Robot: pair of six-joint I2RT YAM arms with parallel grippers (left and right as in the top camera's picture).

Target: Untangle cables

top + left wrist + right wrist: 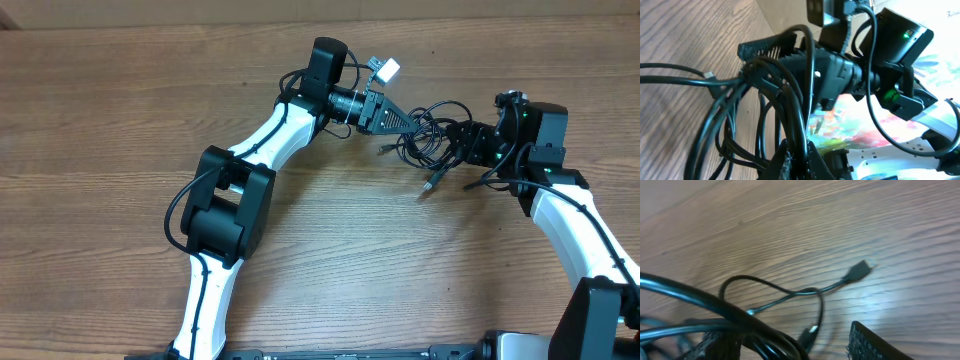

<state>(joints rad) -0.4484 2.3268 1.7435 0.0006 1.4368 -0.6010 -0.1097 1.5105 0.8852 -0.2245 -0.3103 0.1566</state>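
Cables (790, 107) fill the L wrist view: thin black loops crossing right in front of the lens and running down to the L fingers at the bottom edge. From overhead, the bunch hangs above the wood table (150, 90), upper right of centre, between the two arm tips.

L gripper (400, 122) reaches in from the left. Its jaws are together, pinched on strands at the left edge of the bunch. R gripper (468, 140) faces it from the right. Its pads are apart w/ loops lying across the gap, and no clamp is visible.

Step in hand, as I judge it: L anchors the knot while R picks one strand to draw out. To do it well, R should close on a single wire near a free end, not on the whole bundle. Then it should pull slowly away from L, low over the table, and stop if the loops tighten.

Count:
- 2 arms, 2 grippers.
- 1 tangled bunch; the no. of separate cables can't be told.
- 2 free ends show in the R wrist view: a dark plug (860, 271) sticking out over the wood, and a 2nd plug (810, 334) nearer the pads.
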